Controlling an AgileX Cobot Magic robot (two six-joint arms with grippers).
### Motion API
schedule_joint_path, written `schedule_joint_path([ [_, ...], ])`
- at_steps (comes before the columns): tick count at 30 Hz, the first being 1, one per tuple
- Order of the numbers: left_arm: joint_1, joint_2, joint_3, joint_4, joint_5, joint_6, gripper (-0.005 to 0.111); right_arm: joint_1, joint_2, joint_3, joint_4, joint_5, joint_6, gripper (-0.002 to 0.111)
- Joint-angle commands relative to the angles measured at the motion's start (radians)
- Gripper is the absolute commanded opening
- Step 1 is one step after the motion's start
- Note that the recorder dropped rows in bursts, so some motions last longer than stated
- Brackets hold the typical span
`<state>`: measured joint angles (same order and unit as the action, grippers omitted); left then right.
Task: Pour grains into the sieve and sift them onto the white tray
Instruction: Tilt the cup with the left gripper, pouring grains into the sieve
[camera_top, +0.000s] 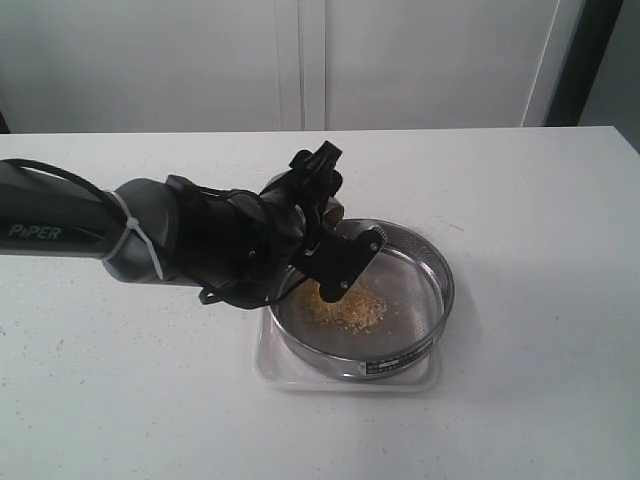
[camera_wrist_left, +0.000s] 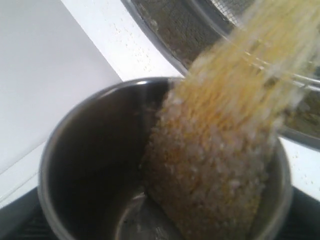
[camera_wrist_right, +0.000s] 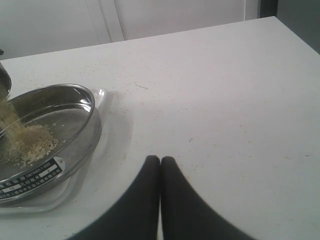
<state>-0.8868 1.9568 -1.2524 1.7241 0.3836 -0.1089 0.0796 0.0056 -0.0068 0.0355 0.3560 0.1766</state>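
Left claw: I am clamping my left gripper (camera_top: 332, 215) on a small steel cup (camera_wrist_left: 90, 150). My jaws are standing wide on its sides, and I am holding it tipped above the left rim of the sieve.

Cup: It is leaning mouth-down toward the sieve. Its dark inner wall is showing bare on one side.

Grains: The grains (camera_wrist_left: 215, 165) are sliding out of the cup in a bright yellow stream flecked with whitish bits, blurred by motion. A small heap is lying on the mesh, left of the sieve's middle, right under my claw.

Sieve: The sieve (camera_top: 425, 260), a wide shallow steel ring with a fine mesh bottom, is sitting level on the white tray.

Sieve label: A small dark label (camera_wrist_right: 32, 175) with pale print is showing on the ring's outer wall. The print is too small and blurred for reading.

White tray: The white tray (camera_top: 275, 370) is lying flat under the sieve, with its rounded corners poking out past the ring.

Arm writing: My left arm (camera_top: 60, 225) is showing the word "PiPER" in pale letters on its grey link. A white cable tie (camera_top: 140, 245) is wrapping the arm beside it.

Right claw: My right gripper (camera_wrist_right: 160, 170) is keeping its two black fingers pressed together on nothing. It is over bare table, apart from the sieve and tray.

Table: The white table (camera_top: 540, 200), lightly speckled, is carrying everything.

Background: Pale panels (camera_top: 420, 60) are standing behind the table.
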Motion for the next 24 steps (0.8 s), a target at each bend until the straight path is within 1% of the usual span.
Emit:
schedule_joint_path([
  [1, -0.019, -0.008, -0.005, 0.020, 0.018, 0.045, 0.000, 0.002, -0.006, 0.007, -0.007, -0.013, 0.003, 0.000],
  [6, -0.022, 0.009, -0.005, 0.020, 0.041, 0.114, 0.000, 0.002, -0.006, 0.007, -0.007, -0.013, 0.003, 0.000],
  [10, -0.023, 0.022, -0.005, 0.020, 0.087, 0.174, 0.000, 0.002, -0.006, 0.007, -0.007, -0.013, 0.003, 0.000],
  [17, -0.023, 0.022, -0.005, 0.020, 0.146, 0.194, 0.000, 0.002, -0.006, 0.007, -0.007, -0.013, 0.003, 0.000],
  [22, -0.069, 0.022, -0.005, 0.020, 0.217, 0.202, 0.000, 0.002, -0.006, 0.007, -0.007, -0.013, 0.003, 0.000],
  [24, -0.089, 0.022, -0.005, 0.020, 0.222, 0.221, 0.000, 0.002, -0.006, 0.007, -0.007, -0.013, 0.003, 0.000],
])
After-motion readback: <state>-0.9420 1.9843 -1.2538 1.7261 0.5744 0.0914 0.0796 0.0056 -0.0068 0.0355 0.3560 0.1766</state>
